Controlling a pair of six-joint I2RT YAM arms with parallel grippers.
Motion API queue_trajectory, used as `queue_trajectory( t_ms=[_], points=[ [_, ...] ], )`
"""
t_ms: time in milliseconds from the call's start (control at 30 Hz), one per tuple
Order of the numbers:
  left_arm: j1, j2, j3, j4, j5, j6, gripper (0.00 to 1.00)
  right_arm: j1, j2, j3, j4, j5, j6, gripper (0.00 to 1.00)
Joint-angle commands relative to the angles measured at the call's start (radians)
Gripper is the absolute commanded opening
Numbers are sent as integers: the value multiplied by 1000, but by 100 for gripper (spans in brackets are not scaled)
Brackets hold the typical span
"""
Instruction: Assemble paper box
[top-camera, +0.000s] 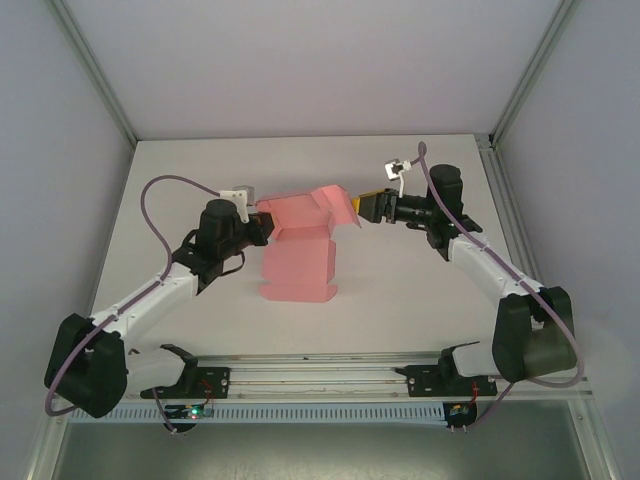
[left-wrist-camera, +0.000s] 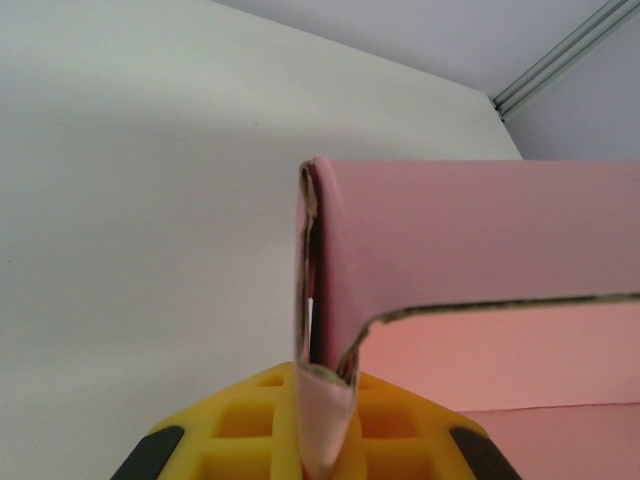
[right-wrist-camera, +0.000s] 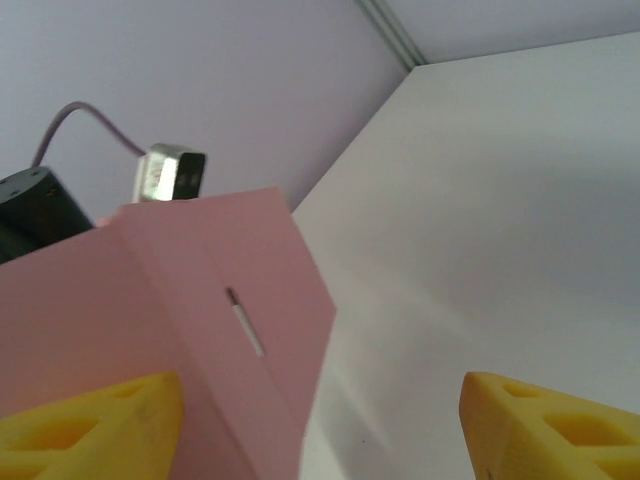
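Observation:
The pink paper box (top-camera: 298, 262) lies partly folded in the middle of the white table, its near panel flat and its far part raised. My left gripper (top-camera: 264, 222) is shut on the box's left edge. In the left wrist view the yellow fingers (left-wrist-camera: 240, 440) pinch a doubled fold of pink card (left-wrist-camera: 480, 230). My right gripper (top-camera: 362, 206) is open at the box's raised right flap. In the right wrist view that flap (right-wrist-camera: 200, 290), with a small slit, rests against the left finger (right-wrist-camera: 90, 420), and the other finger (right-wrist-camera: 550, 420) stands far off.
The table (top-camera: 420, 290) is bare white, enclosed by grey walls with aluminium posts (top-camera: 95, 75) at the back corners. A metal rail (top-camera: 320, 372) runs along the near edge between the arm bases. The left wrist's camera (right-wrist-camera: 172, 172) shows behind the flap.

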Motion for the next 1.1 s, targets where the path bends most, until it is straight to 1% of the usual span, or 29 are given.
queue_trajectory(
  t_ms=[0,100,267,367,500,567,667,800,867,933,1067],
  points=[
    [2,18,48,-12,14,4,0,28,9,28,60,-92,-19,73],
    [2,33,58,-14,22,0,0,58,12,41,31,-98,-45,68],
    [3,42,65,-15,27,-3,0,95,9,59,-32,-67,-98,67],
    [2,47,68,-12,32,-7,0,126,12,81,-78,-26,-129,67],
    [2,54,75,-15,31,-12,0,172,14,115,-170,71,-190,67],
    [2,58,77,-16,26,-15,0,190,14,122,-184,100,-203,66],
    [2,64,84,-29,0,-22,0,211,12,128,-192,127,-197,66],
    [2,74,108,-91,-83,-39,0,248,-3,148,-279,227,-247,66],
    [2,85,119,-111,-103,-37,0,266,-14,154,-317,278,-271,65],
    [2,93,124,-115,-103,-36,0,277,-23,153,-328,285,-286,66],
    [2,109,131,-101,-81,-40,0,288,-19,155,-323,257,-279,67]
  ],
)
